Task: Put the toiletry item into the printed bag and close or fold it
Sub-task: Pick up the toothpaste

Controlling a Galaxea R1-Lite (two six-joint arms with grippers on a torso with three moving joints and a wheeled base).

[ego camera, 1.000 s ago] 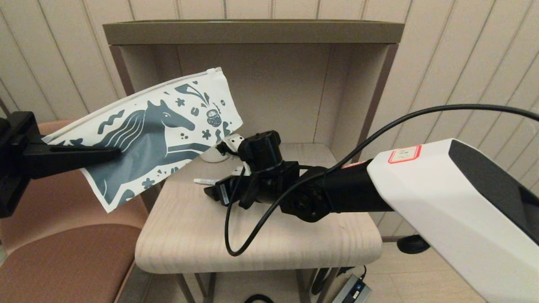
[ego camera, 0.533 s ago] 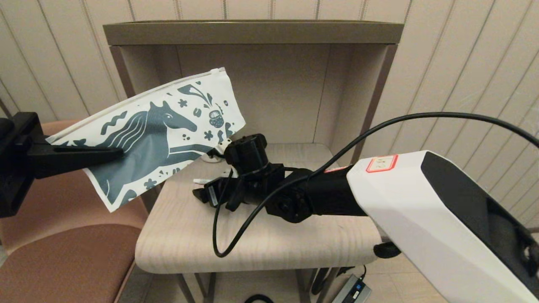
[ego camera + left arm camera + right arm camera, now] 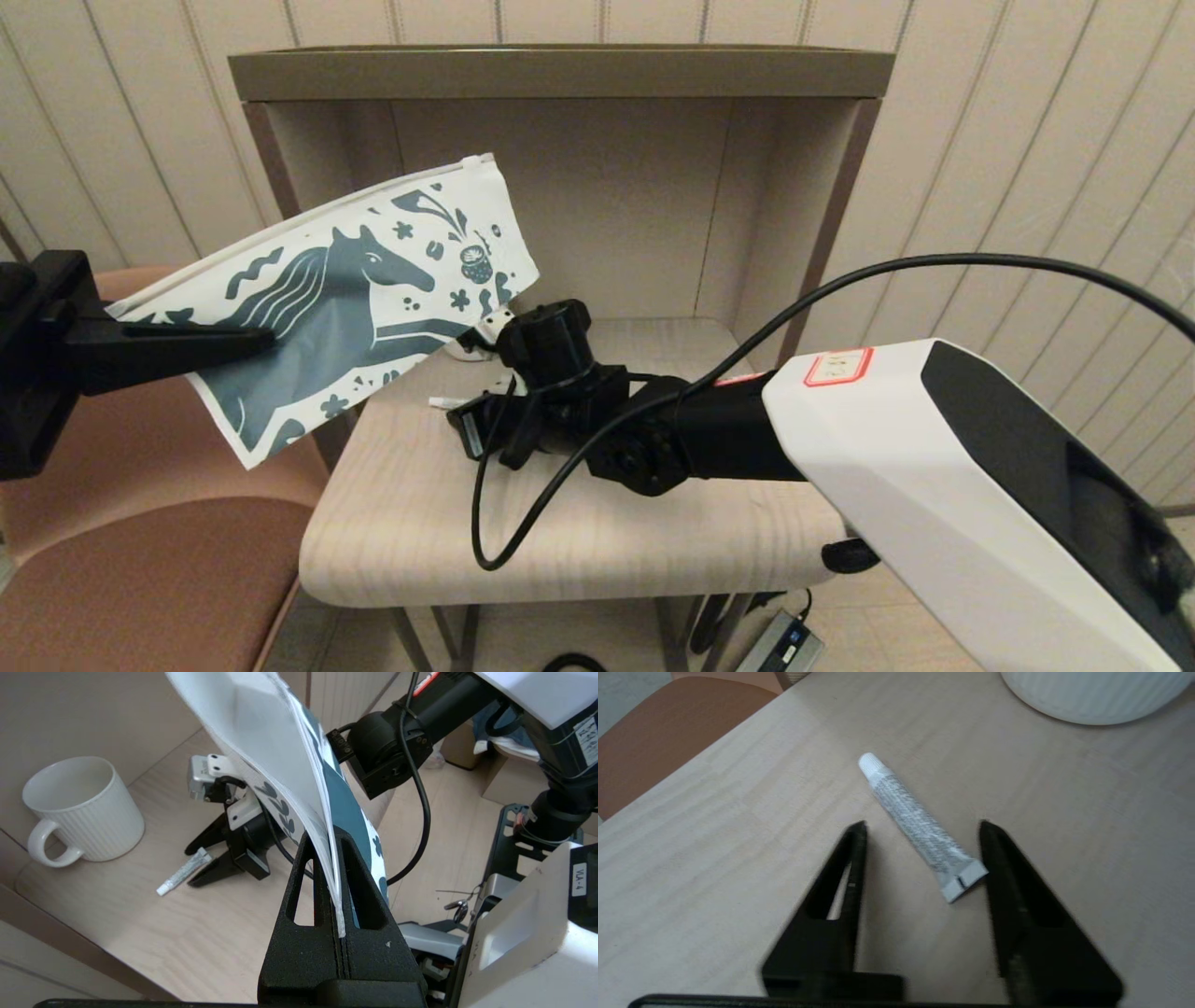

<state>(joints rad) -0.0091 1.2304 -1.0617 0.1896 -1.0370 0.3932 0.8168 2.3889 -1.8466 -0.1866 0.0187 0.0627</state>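
Observation:
The printed bag, white with a dark teal horse, hangs in the air left of the table. My left gripper is shut on its left edge, and both layers are pinched between the jaws. The toiletry item, a slim white tube with a crimped end, lies flat on the table. My right gripper is open just above the table. Its fingers straddle the tube's crimped end, and one finger is very close to it. In the head view only the tube's tip shows beyond the right gripper.
A white ribbed mug stands on the table beyond the tube, near the alcove's back wall. A brown chair sits to the left, under the bag. A black cable loops down from the right wrist over the tabletop.
My right arm has reached further left across the table, bringing its open fingers to the tube. The bag in my left gripper has shifted only slightly.

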